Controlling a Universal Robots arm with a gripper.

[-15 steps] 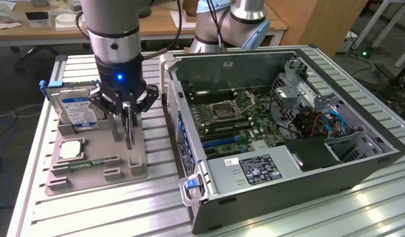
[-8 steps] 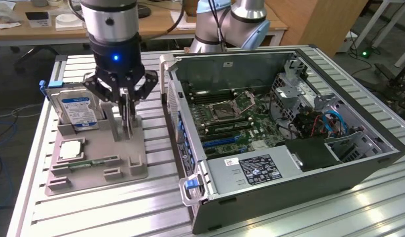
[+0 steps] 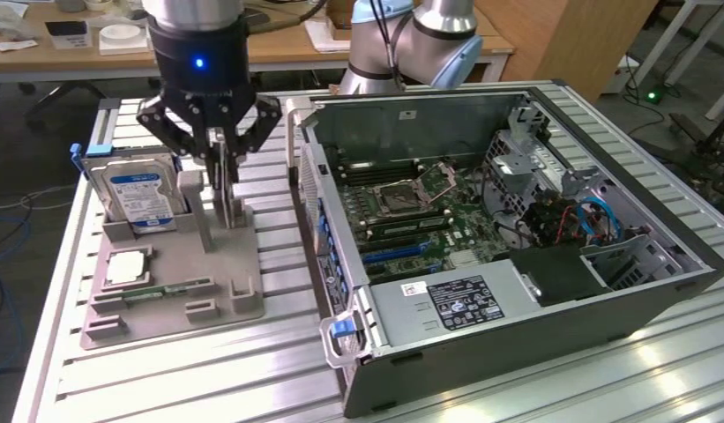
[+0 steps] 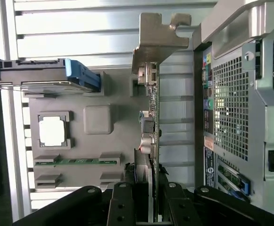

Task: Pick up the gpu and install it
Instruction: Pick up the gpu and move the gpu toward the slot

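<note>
Green gpu [image 4: 151, 94] stands upright, clamped between narrowly parted fingers [image 4: 121, 207] (bracket edge near the computer case [image 4: 231, 103] wall).

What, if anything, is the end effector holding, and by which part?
The gpu, standing on edge: the end effector pinches its two faces at the upper edge, away from the bracket end.

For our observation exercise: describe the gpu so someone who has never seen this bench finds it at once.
Beside the open computer case lies a grey tray. The gpu stands upright there between the fingers, next to the hard drive: a thin green card with a silver end bracket, unlike the boxy blue-labelled drive.
</note>
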